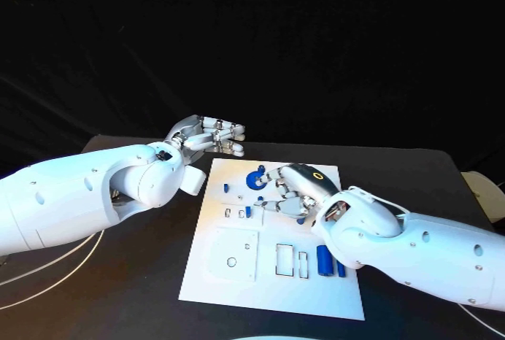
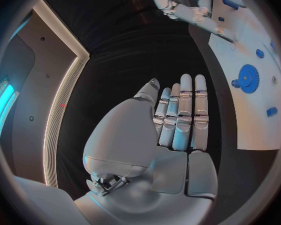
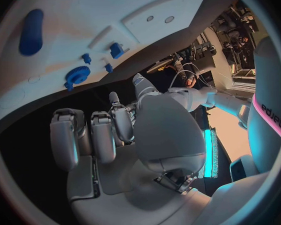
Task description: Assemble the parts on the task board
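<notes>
- Board (image 1: 237,281) lies white in the middle of the black table (image 1: 421,172), its long side running away from me.
- My left hand (image 1: 207,136) hangs off the board's far left corner, over bare table, fingers straight and side by side, holding nothing; the left wrist view shows the same flat hand (image 2: 178,120) with the board's edge beside it.
- My right hand (image 1: 293,190) sits over the far half of the board, fingers curled down toward the surface. I cannot tell from the head view whether anything is pinched under them; in the right wrist view the fingers (image 3: 93,135) are bent in and I see nothing in them.
- Gear (image 1: 256,179), blue and round, lies on the board just left of my right hand, close to the fingertips; it shows in the left wrist view (image 2: 247,78) and the right wrist view (image 3: 77,75) too.
- Small blue pieces (image 1: 244,211) sit near the board's middle, just under my right hand.
- Two blue bars (image 1: 328,261) lie side by side near the board's right edge, partly behind my right forearm.
- Rectangular cut-outs (image 1: 287,258) lie just left of the bars, and a raised plate with an oval hole (image 1: 233,260) sits toward the near left.
</notes>
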Controlling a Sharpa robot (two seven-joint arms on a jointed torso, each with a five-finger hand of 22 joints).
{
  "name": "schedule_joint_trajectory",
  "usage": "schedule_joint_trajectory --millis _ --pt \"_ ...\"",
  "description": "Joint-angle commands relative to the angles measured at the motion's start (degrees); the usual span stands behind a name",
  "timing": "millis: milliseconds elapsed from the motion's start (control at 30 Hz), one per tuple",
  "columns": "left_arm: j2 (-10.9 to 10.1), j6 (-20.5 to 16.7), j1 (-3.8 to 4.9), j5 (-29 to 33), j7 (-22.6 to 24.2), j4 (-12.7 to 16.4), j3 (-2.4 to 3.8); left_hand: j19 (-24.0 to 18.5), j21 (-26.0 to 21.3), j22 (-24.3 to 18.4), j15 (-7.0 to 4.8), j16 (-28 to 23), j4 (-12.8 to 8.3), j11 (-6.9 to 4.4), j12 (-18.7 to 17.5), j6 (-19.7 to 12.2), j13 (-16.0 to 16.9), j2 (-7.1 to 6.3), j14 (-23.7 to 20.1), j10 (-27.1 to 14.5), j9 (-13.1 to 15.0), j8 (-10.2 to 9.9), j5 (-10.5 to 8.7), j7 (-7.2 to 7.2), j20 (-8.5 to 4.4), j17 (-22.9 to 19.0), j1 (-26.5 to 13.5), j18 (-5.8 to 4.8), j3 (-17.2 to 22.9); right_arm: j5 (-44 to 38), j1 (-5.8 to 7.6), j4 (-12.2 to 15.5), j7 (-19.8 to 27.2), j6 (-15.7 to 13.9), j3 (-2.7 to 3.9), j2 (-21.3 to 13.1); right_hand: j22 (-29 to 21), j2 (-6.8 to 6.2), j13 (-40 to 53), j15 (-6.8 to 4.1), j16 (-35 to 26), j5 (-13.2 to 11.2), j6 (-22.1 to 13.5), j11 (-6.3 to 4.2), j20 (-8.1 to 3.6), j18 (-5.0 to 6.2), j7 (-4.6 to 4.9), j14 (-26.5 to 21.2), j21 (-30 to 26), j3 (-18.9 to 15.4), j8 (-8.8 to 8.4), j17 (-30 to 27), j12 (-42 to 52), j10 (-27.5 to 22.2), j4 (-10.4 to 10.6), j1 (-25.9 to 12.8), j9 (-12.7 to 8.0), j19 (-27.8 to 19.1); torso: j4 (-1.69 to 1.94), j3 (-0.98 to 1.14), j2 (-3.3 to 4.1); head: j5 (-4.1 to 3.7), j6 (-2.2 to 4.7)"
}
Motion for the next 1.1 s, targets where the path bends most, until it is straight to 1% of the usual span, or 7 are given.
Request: schedule_joint_trajectory --millis 33,167,267,467,667,800,1100 --pt "0.2 7.5 0.06 -8.3 -4.6 -1.0 0.04 2.4 2.0 0.9 -1.13 2.0 0.6 -0.58 0.2 0.6 0.1 0.24 3.5 2.3 0.0 -0.1 -0.05 -0.31 -1.45 1.7 0.7 0.86 0.5 13.5 1.41 2.6 14.0 -2.9 0.20 -3.4 10.1 1.12 2.3 -0.11 0.0 2.4 1.2 -0.42 0.11 0.56 -0.34 4.9 0.0 1.3 0.99 10.1 0.2 0.2 -1.8 2.9 0.3 1.4 -0.07 -0.02 -0.62 0.32 -0.19" --pt "0.3 10.3 0.14 -12.8 -9.5 -2.4 0.00 9.6 8.6 4.2 -4.28 11.6 1.8 -3.29 3.6 2.7 2.0 -1.44 14.3 9.7 0.4 0.5 -0.21 -2.01 -4.92 8.0 0.2 0.85 -0.1 21.8 4.15 5.5 18.4 -1.6 0.32 -9.2 9.5 1.28 1.8 -0.30 -0.4 3.6 2.1 -0.66 -0.08 0.80 -0.58 4.7 -0.8 1.7 2.04 9.4 -0.2 -0.2 -2.3 3.4 0.6 0.8 -0.13 -0.02 -1.31 0.43 -0.47" --pt "0.3 13.8 0.72 -16.9 -14.4 -3.5 -0.05 13.0 13.6 7.0 -5.87 35.0 3.2 -5.34 7.0 5.0 4.5 -2.81 16.2 12.9 1.3 1.9 -0.24 -3.52 -7.01 30.5 -1.1 0.71 -1.2 23.7 5.50 6.4 18.6 -1.2 0.34 -12.1 9.3 1.48 1.5 -0.52 -0.5 6.0 2.5 -0.89 -0.29 0.88 -0.82 4.6 -1.2 2.0 2.71 9.1 -0.4 -0.4 -2.4 3.4 0.7 0.5 -0.36 0.06 -1.72 0.65 -0.74" --pt "1.6 19.9 2.37 -33.8 -25.3 -4.5 -0.54 12.1 20.7 11.7 -6.56 54.9 8.0 -5.85 13.6 5.3 10.7 -3.12 14.9 12.1 2.9 3.7 -0.10 -4.55 -8.01 51.9 -4.2 0.43 -2.5 25.7 7.03 6.3 17.5 -0.6 0.35 -15.9 9.1 1.38 1.5 -0.62 -0.7 6.6 2.7 -0.99 -0.39 0.95 -0.94 4.5 -1.4 2.0 3.17 8.8 -0.5 -0.4 -2.2 2.9 0.8 0.4 -0.37 0.27 -2.33 0.75 -1.19" --pt "3.5 22.0 3.65 -46.0 -33.2 -4.6 -1.11 12.4 34.7 26.1 -7.74 69.6 8.5 -7.17 37.0 4.2 32.0 -1.25 16.3 9.3 8.3 11.0 -0.12 -6.14 -9.05 69.4 -10.3 -0.68 -7.4 26.4 7.58 5.1 15.9 -0.6 0.35 -17.2 8.8 1.23 1.6 -0.71 -0.9 7.1 2.8 -1.10 -0.48 1.05 -1.05 4.4 -1.8 1.9 3.47 8.4 -0.4 -0.2 -2.1 2.6 0.9 0.1 -0.25 0.38 -2.56 1.04 -1.61" --pt "5.0 22.1 4.09 -48.7 -38.6 -4.7 -1.37 14.3 43.4 37.2 -8.26 73.6 8.7 -7.79 55.8 2.1 51.5 -0.29 17.5 10.8 14.0 17.7 -0.20 -7.01 -9.59 75.1 -11.4 -2.03 -10.1 26.6 7.73 4.2 15.0 -0.8 0.35 -17.5 8.7 1.09 1.5 -0.74 -1.0 7.3 2.7 -1.12 -0.51 1.10 -1.07 4.4 -2.0 1.8 3.58 8.2 -0.4 -0.2 -2.0 2.4 0.9 0.0 -0.26 0.35 -2.50 1.08 -1.68" --pt "8.8 25.2 4.74 -47.8 -49.1 -5.8 -1.92 19.4 52.4 51.3 -8.49 75.0 8.9 -7.99 62.2 -2.1 58.5 1.03 18.0 11.0 20.2 23.8 -0.16 -7.23 -10.01 77.1 -12.1 -4.12 -12.8 26.6 7.81 2.5 13.3 -0.9 0.34 -17.5 8.4 0.90 1.5 -0.78 -1.2 7.6 2.5 -1.14 -0.57 1.20 -1.08 4.3 -2.4 1.6 3.71 7.8 -0.4 -0.1 -1.7 1.9 0.9 -0.3 -0.34 0.31 -2.37 1.34 -1.93"
